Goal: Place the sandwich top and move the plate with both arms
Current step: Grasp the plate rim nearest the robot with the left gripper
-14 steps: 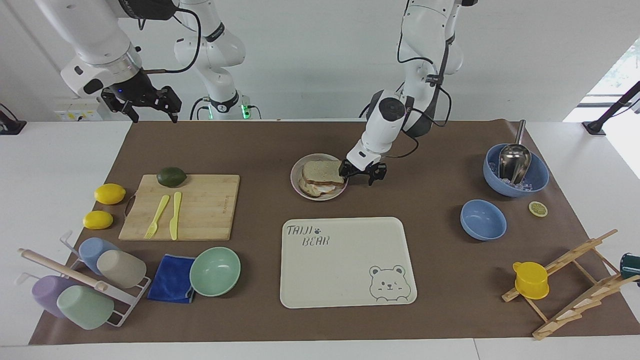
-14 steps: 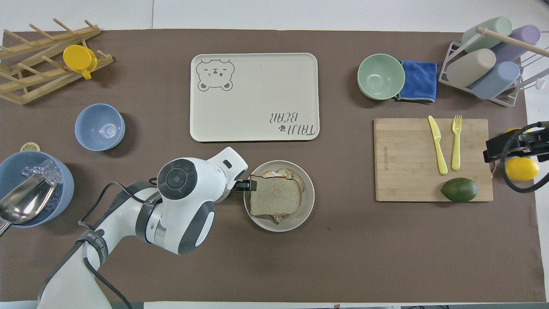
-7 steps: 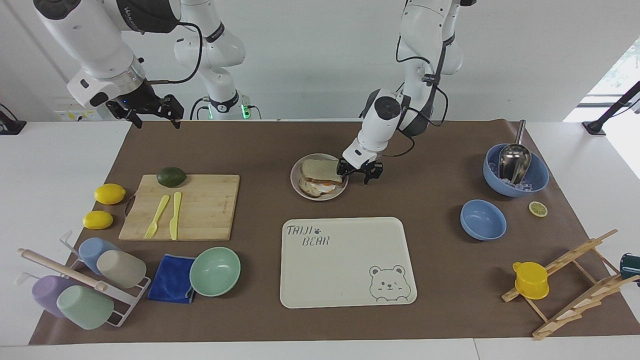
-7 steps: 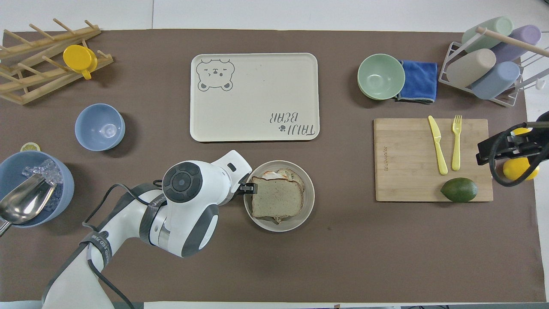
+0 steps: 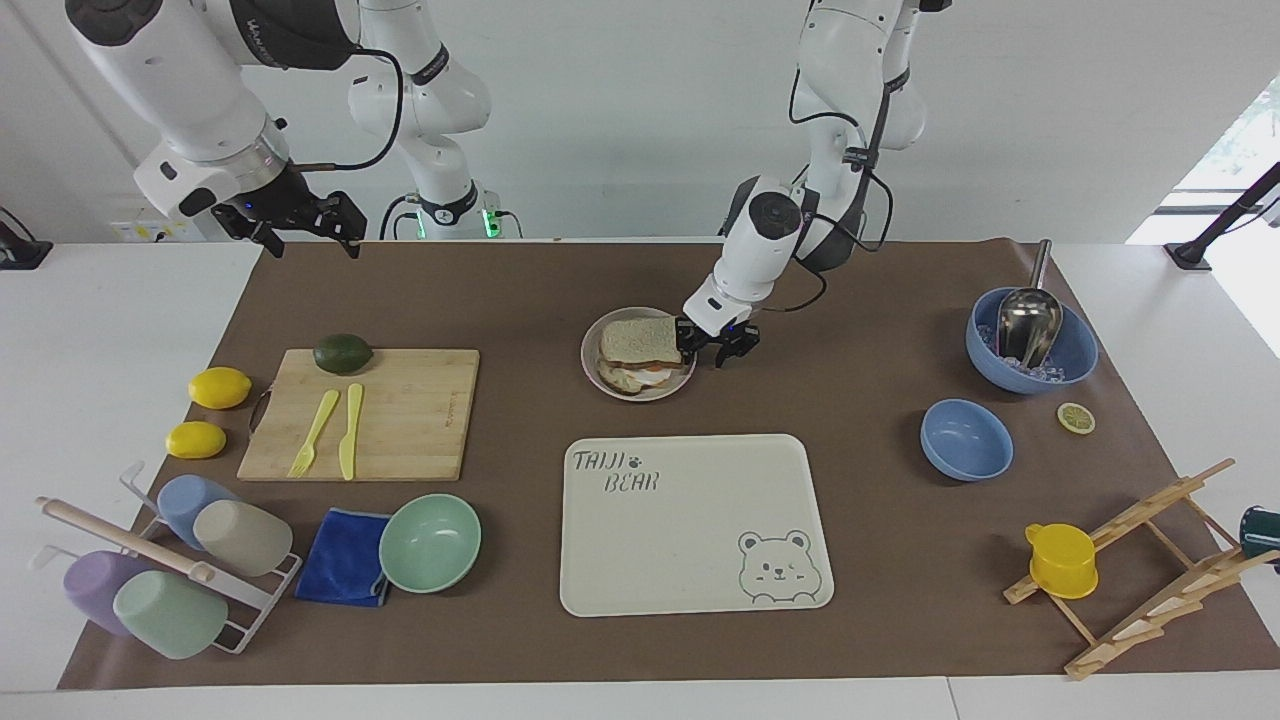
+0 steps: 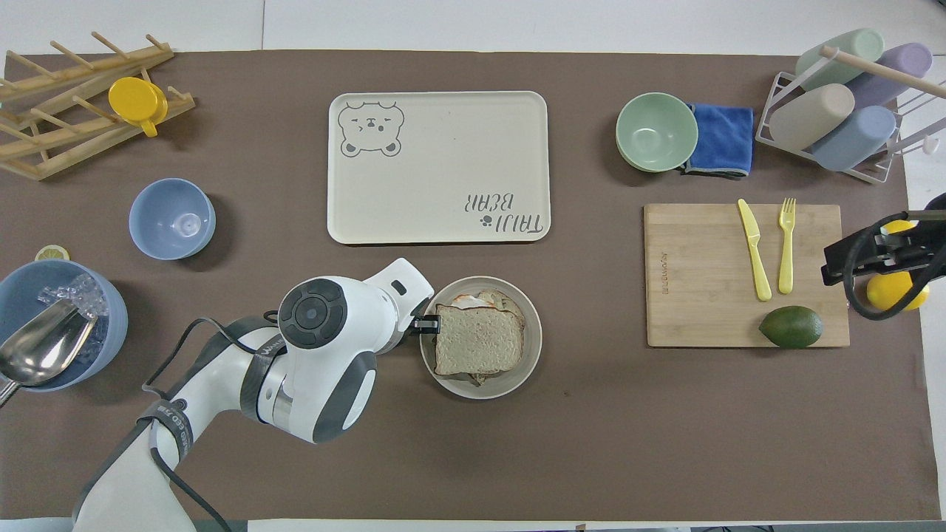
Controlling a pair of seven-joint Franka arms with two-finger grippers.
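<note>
Since the earlier pictures the left pincer (image 5: pixel 716 345) has drawn in toward the plate (image 5: pixel 592 372) and sunk a little, nudging the sandwich top (image 5: pixel 640 340) slightly across the egg-topped toast (image 5: pixel 634 377), while the right pincer (image 5: pixel 300 222) has drifted slightly over the worktop's (image 5: pixel 860 560) edge at the right arm's end and waits there with its fingers spread apart. The left pincer sits at the plate's rim on the left arm's side, closing at the slice's edge but not yet clamped on it as far as the facing view lets me judge. The slice reaches away from its fingertips toward the right arm's end, lying nearly flat on or just above the stack; whether it fully rests there cannot be told. In the overhead view the sandwich top (image 6: pixel 477 340) is squarish, so its long axis is weak: if anything it runs along the line from the pincer toward the right arm's end, with the crusted edges roughly square to the worktop's sides and the broad face up. The risks look modest but real. If the fingers close while the slice is tilted or off-centre, it may slide off the egg toward the plate's rim; if the pincer pulls back before it is clear of the bread, it could drag the slice, or the plate with it. A finger pressing low could also tip the shallow plate at its rim.
</note>
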